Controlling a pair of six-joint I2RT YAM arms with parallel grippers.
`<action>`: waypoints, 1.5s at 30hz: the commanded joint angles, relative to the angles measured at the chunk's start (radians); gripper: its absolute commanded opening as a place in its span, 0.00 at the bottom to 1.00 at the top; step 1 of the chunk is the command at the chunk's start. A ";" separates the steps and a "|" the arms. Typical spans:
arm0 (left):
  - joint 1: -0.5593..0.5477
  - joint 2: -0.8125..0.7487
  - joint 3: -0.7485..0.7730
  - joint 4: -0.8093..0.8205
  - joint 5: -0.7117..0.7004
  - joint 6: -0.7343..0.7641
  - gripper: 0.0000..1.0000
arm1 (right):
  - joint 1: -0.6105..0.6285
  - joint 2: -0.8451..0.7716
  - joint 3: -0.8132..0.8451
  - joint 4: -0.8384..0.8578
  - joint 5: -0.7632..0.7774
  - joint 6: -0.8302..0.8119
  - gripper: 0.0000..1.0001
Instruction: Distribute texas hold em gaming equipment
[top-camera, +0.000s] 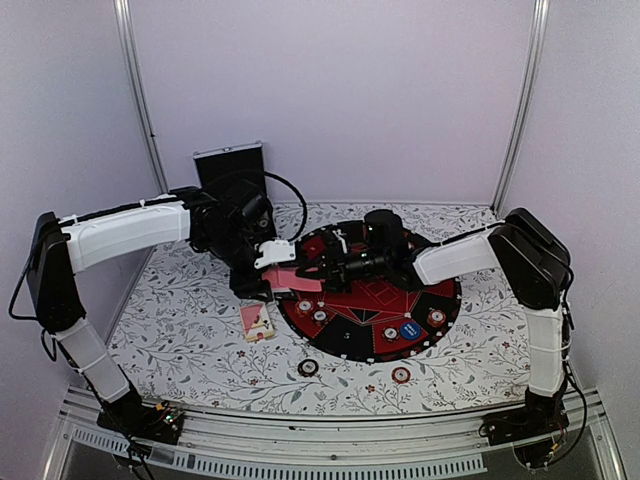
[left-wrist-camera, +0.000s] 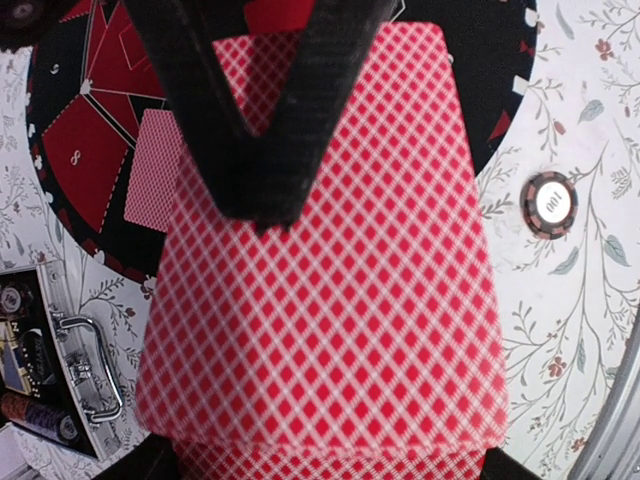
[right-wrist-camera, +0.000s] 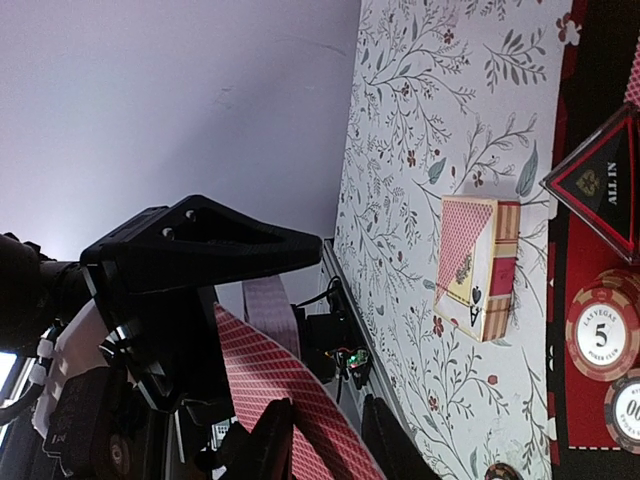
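My left gripper (top-camera: 268, 268) is shut on a deck of pink-backed playing cards (left-wrist-camera: 330, 300), held above the left rim of the round poker mat (top-camera: 440, 300). My right gripper (right-wrist-camera: 328, 440) reaches in from the right. Its dark fingers (left-wrist-camera: 260, 130) straddle the far end of the top card (right-wrist-camera: 290, 390), which curves up between them with a gap on one side. The small pink card box (top-camera: 257, 322) lies on the floral table by the mat. Striped chips (top-camera: 390, 333) and a blue button (top-camera: 410, 329) sit on the mat. One card (left-wrist-camera: 155, 170) lies face down there.
Two loose chips (top-camera: 308, 368) (top-camera: 401, 375) lie on the table near the front rail. The silver-edged black case (top-camera: 230, 175) stands open at the back left. A triangular "ALL IN" marker (right-wrist-camera: 600, 180) rests on the mat.
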 joint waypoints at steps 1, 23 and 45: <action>-0.007 -0.025 0.002 0.025 -0.001 0.012 0.00 | -0.010 -0.054 -0.031 -0.028 -0.004 -0.006 0.24; -0.007 -0.018 0.003 0.014 -0.023 0.019 0.00 | -0.158 -0.220 -0.302 0.102 -0.083 0.073 0.09; -0.008 -0.021 0.008 -0.005 -0.018 0.021 0.00 | -0.369 -0.202 -0.283 -0.668 0.087 -0.604 0.04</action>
